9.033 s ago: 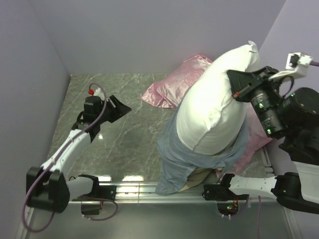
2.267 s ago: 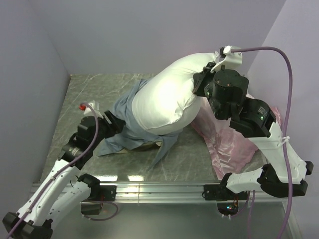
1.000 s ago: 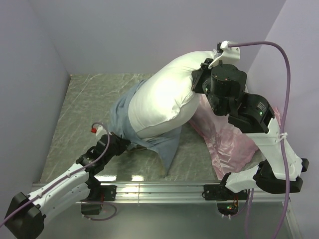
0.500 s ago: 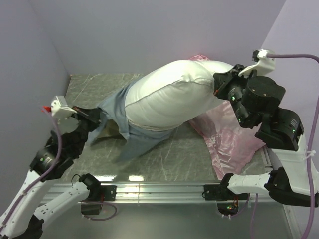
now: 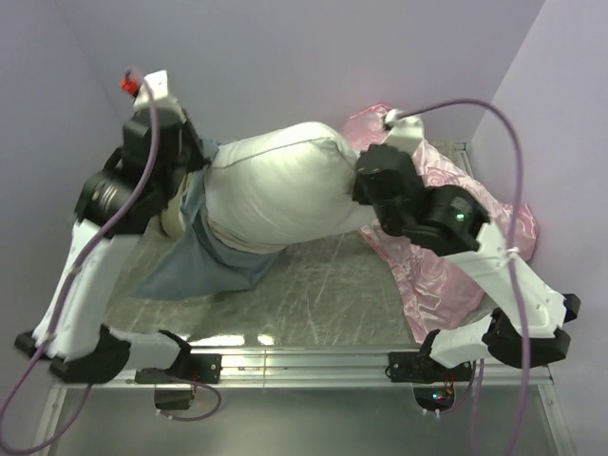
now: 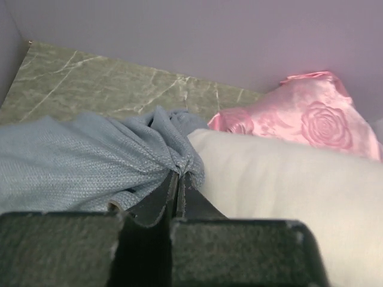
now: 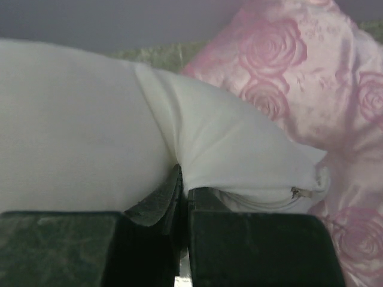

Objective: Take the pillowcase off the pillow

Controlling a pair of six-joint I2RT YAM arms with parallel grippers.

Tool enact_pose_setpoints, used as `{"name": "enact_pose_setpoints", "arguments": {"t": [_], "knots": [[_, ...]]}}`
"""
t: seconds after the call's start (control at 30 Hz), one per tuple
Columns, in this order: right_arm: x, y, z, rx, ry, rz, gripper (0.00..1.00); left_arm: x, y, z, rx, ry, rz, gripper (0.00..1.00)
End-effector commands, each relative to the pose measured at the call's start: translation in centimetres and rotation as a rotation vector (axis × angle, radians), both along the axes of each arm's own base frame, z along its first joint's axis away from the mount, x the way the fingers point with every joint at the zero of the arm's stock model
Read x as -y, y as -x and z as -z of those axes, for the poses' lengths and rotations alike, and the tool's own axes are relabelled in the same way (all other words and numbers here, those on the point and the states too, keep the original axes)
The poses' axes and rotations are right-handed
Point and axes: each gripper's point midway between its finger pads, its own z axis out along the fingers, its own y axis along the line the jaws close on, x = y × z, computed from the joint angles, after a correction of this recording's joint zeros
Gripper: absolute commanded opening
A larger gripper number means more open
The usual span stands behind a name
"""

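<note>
L arm rose almost straight up over the left side of the table in under a sec, and its claw (image 6: 178,180), shut on a bunched fold of the pillowcase (image 5: 195,264), carried the cloth along. R arm shifted in toward the centre. R claw (image 7: 181,178) was clamped on a pinch of the pillow (image 5: 275,190) near its zip end, so the pillow hung stretched between both arms, clear of the tabletop (image 5: 323,285).

Most of the white body showed bare. The grey-blue cloth sat only round the pillow's L end, its loose skirt trailing down to the tabletop. Judged from that, the strip looked nearly done but not finished, since the case still cupped that end.

Pink rose-pattern cover (image 5: 446,256) lay at the back right, under and behind the R arm, apart from the pull line. The L wall (image 5: 47,114) stood close beside the L arm, prob. leaving little room to drag further that way. Pulling the R arm rightward looked the freer option.
</note>
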Motion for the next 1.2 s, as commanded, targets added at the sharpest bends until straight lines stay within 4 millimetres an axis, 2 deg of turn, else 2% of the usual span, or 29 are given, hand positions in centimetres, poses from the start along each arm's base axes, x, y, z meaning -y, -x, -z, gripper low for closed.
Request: {"name": "enact_pose_setpoints", "arguments": {"t": [0.0, 0.03, 0.07, 0.13, 0.17, 0.23, 0.27, 0.3, 0.33, 0.37, 0.43, 0.5, 0.53, 0.57, 0.6, 0.67, 0.73, 0.77, 0.8, 0.83, 0.87, 0.9, 0.93, 0.97, 1.0, 1.03, 1.1, 1.13, 1.17], "knots": [[-0.6, 0.0, 5.8, -0.113, 0.087, 0.019, 0.00, 2.9, -5.5, -1.6, 0.004, 0.029, 0.167, 0.00], [-0.6, 0.1, 6.6, -0.122, 0.084, 0.022, 0.00, 2.7, -6.6, -1.6, -0.005, 0.058, 0.183, 0.00], [-0.4, -0.1, 7.4, -0.132, 0.091, 0.037, 0.00, 2.2, -7.3, -2.9, 0.017, 0.087, 0.186, 0.00], [-0.1, -0.7, 10.3, -0.176, 0.144, 0.061, 0.00, 4.1, -8.7, -1.8, -0.029, 0.101, 0.259, 0.00], [-0.9, -1.0, 11.4, -0.204, 0.125, 0.030, 0.00, 4.6, -9.1, -1.7, -0.033, 0.107, 0.279, 0.00], [-0.2, -2.4, 14.9, -0.280, 0.152, 0.052, 0.00, 5.4, -10.2, -0.5, -0.057, 0.123, 0.297, 0.00], [-0.6, -3.2, 15.6, -0.288, 0.124, 0.042, 0.00, 5.7, -10.8, 1.9, -0.106, 0.115, 0.293, 0.00], [-0.5, -3.4, 17.7, -0.338, 0.122, 0.026, 0.00, 6.0, -10.9, 3.1, -0.129, 0.115, 0.308, 0.00], [-0.6, -3.7, 18.8, -0.361, 0.120, 0.020, 0.00, 6.1, -11.2, 4.2, -0.149, 0.114, 0.306, 0.00], [-0.8, -4.1, 19.4, -0.366, 0.103, 0.016, 0.00, 6.1, -11.9, 6.9, -0.197, 0.112, 0.304, 0.00], [-0.2, -4.5, 21.2, -0.406, 0.113, 0.025, 0.00, 6.4, -12.1, 9.0, -0.233, 0.128, 0.338, 0.00], [0.0, -5.1, 21.6, -0.422, 0.093, 0.023, 0.11, 6.0, -12.8, 11.5, -0.273, 0.145, 0.329, 0.00], [0.3, -5.4, 21.4, -0.433, 0.060, 0.012, 0.15, 6.2, -12.9, 12.2, -0.286, 0.154, 0.343, 0.01], [0.2, -5.8, 21.0, -0.423, 0.029, 0.002, 0.28, 6.3, -12.9, 12.8, -0.299, 0.162, 0.357, 0.02], [0.3, -6.1, 20.3, -0.412, 0.005, -0.007, 0.35, 6.4, -13.2, 13.4, -0.314, 0.159, 0.359, 0.02], [0.6, -6.4, 18.8, -0.395, -0.028, -0.025, 0.45, 6.5, -13.6, 13.6, -0.321, 0.158, 0.359, 0.03], [1.1, -6.5, 15.8, -0.335, -0.051, -0.013, 0.51, 6.6, -14.1, 14.6, -0.349, 0.152, 0.359, 0.03], [0.9, -6.5, 14.5, -0.298, -0.076, -0.029, 0.54, 6.7, -14.5, 14.1, -0.339, 0.149, 0.362, 0.03], [1.0, -6.4, 13.5, -0.268, -0.098, -0.036, 0.56, 6.7, -14.9, 15.5, -0.385, 0.143, 0.353, 0.02], [1.2, -5.4, 11.5, -0.210, -0.139, -0.059, 0.58, 6.8, -15.2, 15.6, -0.391, 0.140, 0.350, 0.01], [0.0, -4.9, 9.5, -0.140, -0.198, -0.132, 0.60, 6.9, -15.6, 15.2, -0.384, 0.140, 0.349, 0.01], [-0.2, -4.2, 10.1, -0.130, -0.209, -0.163, 0.62, 6.8, -16.2, 16.0, -0.406, 0.141, 0.330, 0.01], [0.0, -2.5, 8.1, -0.057, -0.235, -0.217, 0.63, 6.8, -16.4, 15.5, -0.400, 0.142, 0.329, 0.01], [-1.2, -1.7, 6.5, 0.015, -0.275, -0.298, 0.64, 6.9, -16.7, 15.6, -0.407, 0.143, 0.324, 0.01], [-2.5, -0.1, 7.4, 0.019, -0.264, -0.373, 0.66, 6.9, -17.0, 16.1, -0.422, 0.150, 0.315, 0.01], [-2.9, 1.5, 6.2, 0.083, -0.244, -0.438, 0.67, 6.9, -17.2, 16.1, -0.423, 0.152, 0.311, 0.01], [-3.6, 2.6, 5.6, 0.138, -0.201, -0.453, 0.70, 7.3, -17.5, 15.9, -0.425, 0.163, 0.315, 0.00], [-5.5, 4.1, 5.9, 0.136, -0.155, -0.528, 0.70, 7.4, -17.7, 15.5, -0.417, 0.165, 0.315, 0.00], [-6.2, 4.4, 6.4, 0.118, -0.128, -0.540, 0.70, 7.6, -17.6, 15.7, -0.424, 0.166, 0.320, 0.01]]}}
